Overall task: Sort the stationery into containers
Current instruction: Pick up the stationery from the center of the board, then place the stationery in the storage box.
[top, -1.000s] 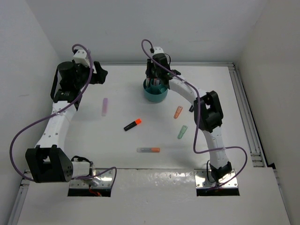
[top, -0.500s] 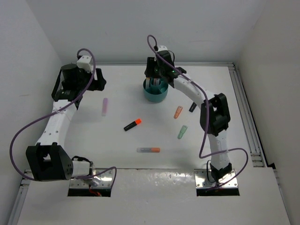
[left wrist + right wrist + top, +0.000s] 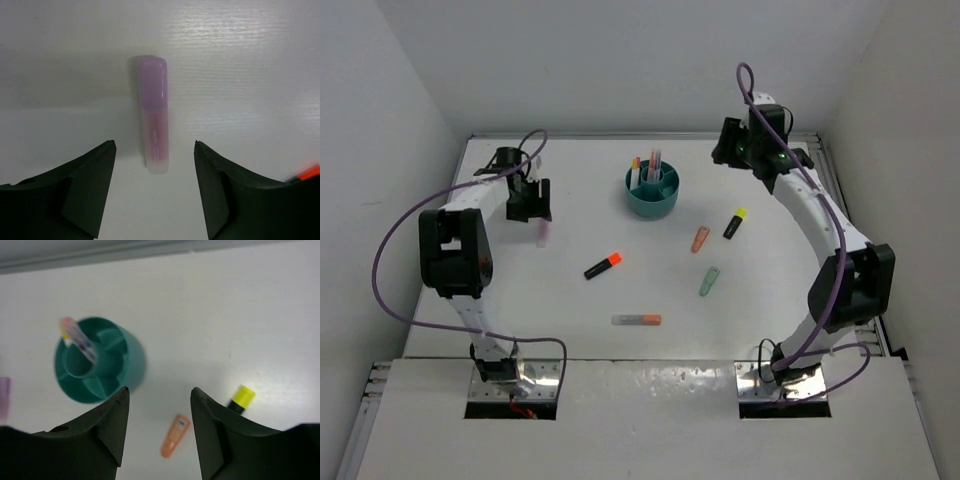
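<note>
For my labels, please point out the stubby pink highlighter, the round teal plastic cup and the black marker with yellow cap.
stubby pink highlighter (image 3: pixel 153 115): left wrist view, its middle.
round teal plastic cup (image 3: pixel 134 365): right wrist view, outer wall.
black marker with yellow cap (image 3: pixel 735 223): top external view, its middle.

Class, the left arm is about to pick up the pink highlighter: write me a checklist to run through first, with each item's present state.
1. Left gripper open: ok.
2. Pink highlighter centred between its jaws: ok.
3. Gripper low enough to close on it: cannot tell.
4. Teal cup upright, compartments free: ok.
5. Right gripper open, empty, away from the cup: ok.
</note>
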`<action>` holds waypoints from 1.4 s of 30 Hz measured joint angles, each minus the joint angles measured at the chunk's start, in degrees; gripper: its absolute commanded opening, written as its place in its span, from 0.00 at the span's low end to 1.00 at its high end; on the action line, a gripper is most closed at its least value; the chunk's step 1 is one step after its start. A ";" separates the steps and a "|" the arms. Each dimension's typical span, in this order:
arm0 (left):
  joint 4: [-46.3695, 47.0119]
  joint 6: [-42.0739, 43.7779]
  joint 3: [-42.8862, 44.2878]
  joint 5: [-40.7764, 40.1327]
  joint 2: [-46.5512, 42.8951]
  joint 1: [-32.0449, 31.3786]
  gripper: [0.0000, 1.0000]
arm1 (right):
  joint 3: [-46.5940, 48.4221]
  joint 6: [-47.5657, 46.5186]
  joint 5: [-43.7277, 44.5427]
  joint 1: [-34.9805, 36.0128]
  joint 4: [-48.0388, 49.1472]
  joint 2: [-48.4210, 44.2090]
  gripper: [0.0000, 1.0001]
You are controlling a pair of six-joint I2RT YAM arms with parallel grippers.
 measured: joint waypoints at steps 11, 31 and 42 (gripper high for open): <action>-2.23 -1.51 11.04 -2.49 12.50 -0.61 0.60 | -10.27 -0.63 -1.09 -6.64 -4.98 -6.27 0.50; 11.41 -2.78 -0.07 12.28 2.25 -1.70 0.00 | -11.32 -0.61 -3.26 -8.46 -4.98 -7.96 0.48; 48.63 -20.96 -6.56 12.15 -17.11 -17.40 0.00 | -11.50 -0.61 -3.80 -8.46 -4.96 -7.91 0.48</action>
